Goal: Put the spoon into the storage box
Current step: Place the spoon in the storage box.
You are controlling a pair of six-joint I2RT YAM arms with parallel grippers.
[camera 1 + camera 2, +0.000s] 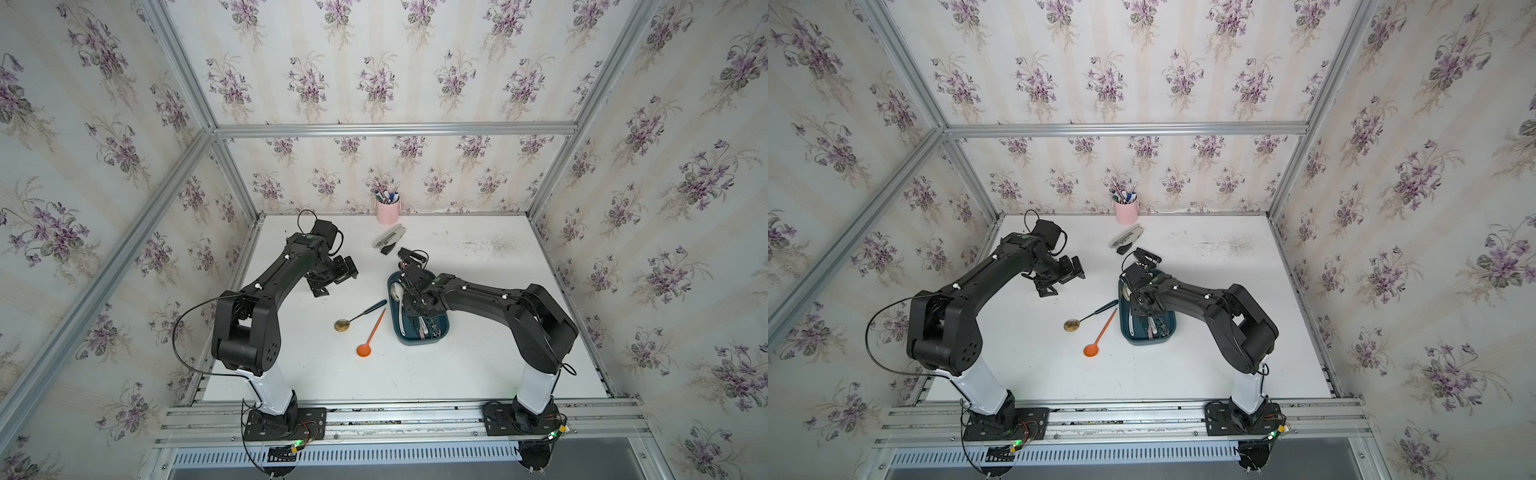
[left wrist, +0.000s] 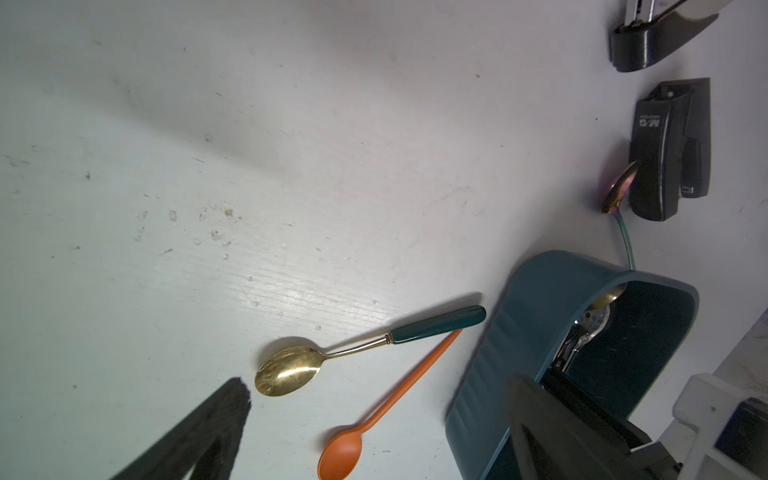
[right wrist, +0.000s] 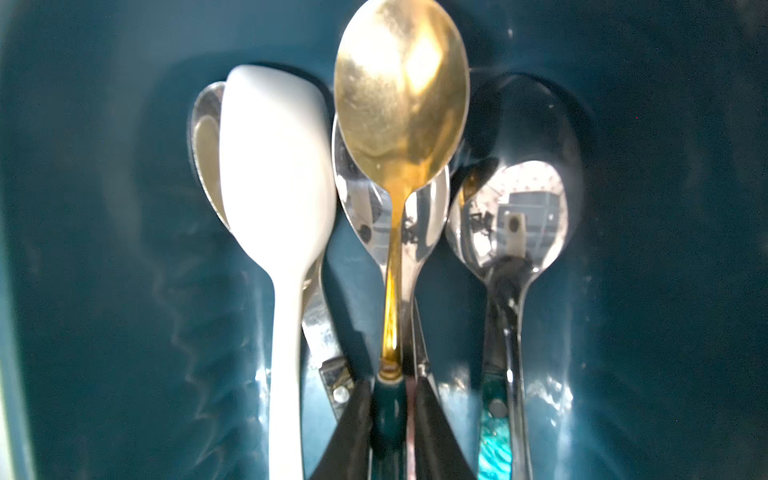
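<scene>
Spoon [image 3: 401,95], the gold one with the teal handle, is down inside the storage box [image 3: 104,249]. I've got it square in my right wrist view, its bowl over a steel spoon [image 3: 430,216]. My right tool [image 3: 392,395] has its two black fingers either side of that teal handle, very close in, but I cannot tell whether they pinch it or stand just clear. Flanking it in the box are a white spoon [image 3: 276,166] and a mirror-bright spoon [image 3: 511,216], all handles running the same way. Moving out, both top views show the box on the counter [image 1: 478,365] under my bent right arm. Just beside its wall lie a second gold spoon [image 2: 291,372] and an orange spoon [image 2: 338,455], handle ends near each other. A rainbow-tinted spoon [image 2: 621,187] lies behind the box, bowl against a black stapler [image 2: 669,149]. My left tool [image 2: 380,384] hangs over the counter, fingers wide apart, holding nothing. Near the back wall I see a grey stapler [image 1: 388,239] and a pink cup [image 1: 387,210].
</scene>
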